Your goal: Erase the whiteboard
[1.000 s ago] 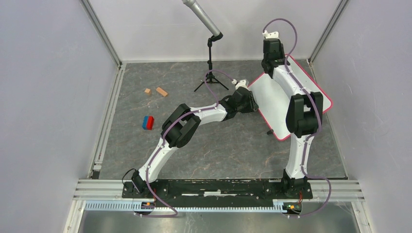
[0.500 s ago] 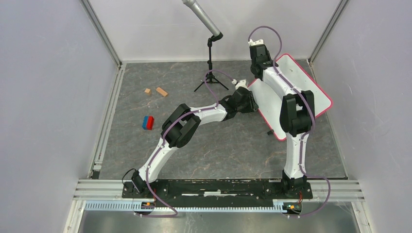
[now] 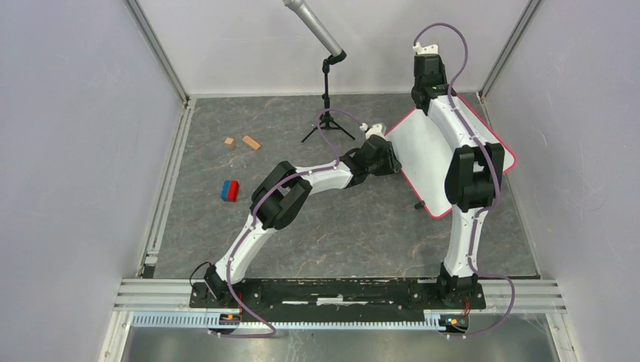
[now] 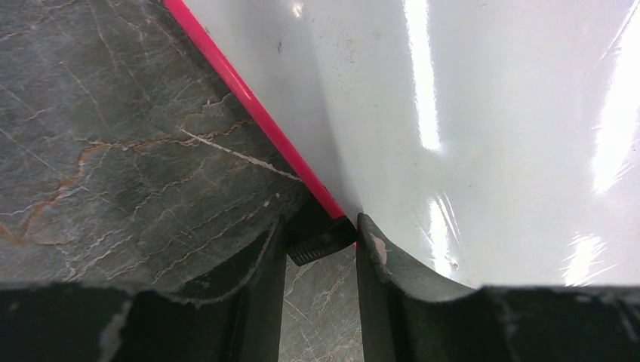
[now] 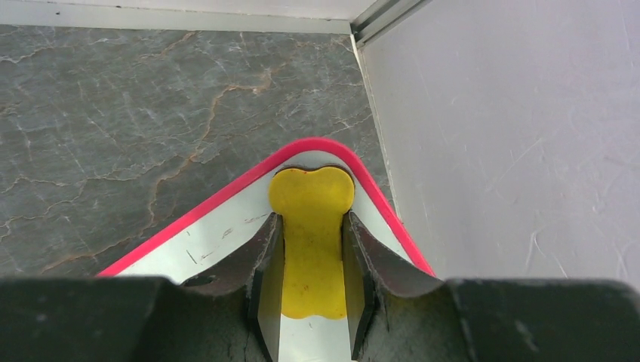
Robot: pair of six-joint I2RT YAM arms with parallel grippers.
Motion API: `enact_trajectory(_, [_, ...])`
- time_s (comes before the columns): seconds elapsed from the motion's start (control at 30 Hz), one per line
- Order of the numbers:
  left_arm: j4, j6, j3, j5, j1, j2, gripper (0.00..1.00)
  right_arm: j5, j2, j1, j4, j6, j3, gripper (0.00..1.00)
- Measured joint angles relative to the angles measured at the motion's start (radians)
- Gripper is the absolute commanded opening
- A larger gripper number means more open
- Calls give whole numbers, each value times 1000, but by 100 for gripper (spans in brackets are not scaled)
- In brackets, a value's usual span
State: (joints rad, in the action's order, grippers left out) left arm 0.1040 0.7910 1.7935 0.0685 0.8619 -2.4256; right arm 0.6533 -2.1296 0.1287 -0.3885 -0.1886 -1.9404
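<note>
As our right gripper (image 5: pixel 312 225) pinches the yellow bone-shaped eraser (image 5: pixel 311 190) at the whiteboard (image 5: pixel 219 230) corner, our left gripper (image 4: pixel 320 225) clamps its black foot (image 4: pixel 321 243). Both squeezed tight.

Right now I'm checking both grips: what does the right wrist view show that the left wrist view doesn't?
Only the right wrist view: the right gripper shut on a yellow bone-shaped piece lying on a rounded corner of the whiteboard, beside a wall. Only the left wrist view: the left gripper shut on a black foot at the board's pink-red rim. Both: the whiteboard's white face and the grey marbled table.
</note>
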Motion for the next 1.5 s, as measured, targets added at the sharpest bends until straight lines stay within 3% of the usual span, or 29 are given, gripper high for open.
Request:
enact_trajectory(0.47, [1,0,0,1,0,0,2,19,-37,92,5,-7,69,32])
enact_trajectory(0.83, [6,0,0,11,0,0,2,10,-44,5,-36,5,-44,33])
enact_trajectory(0.97, [12,0,-1,18,-7,0,2,-8,55,-15,47,32,108,32])
enact_trajectory(1.27, [12,-1,-2,22,-7,0,2,28,417,-20,222,96,629,33])
enact_trajectory(1.5, [11,0,-2,21,-5,0,2,39,442,-52,229,116,642,33])
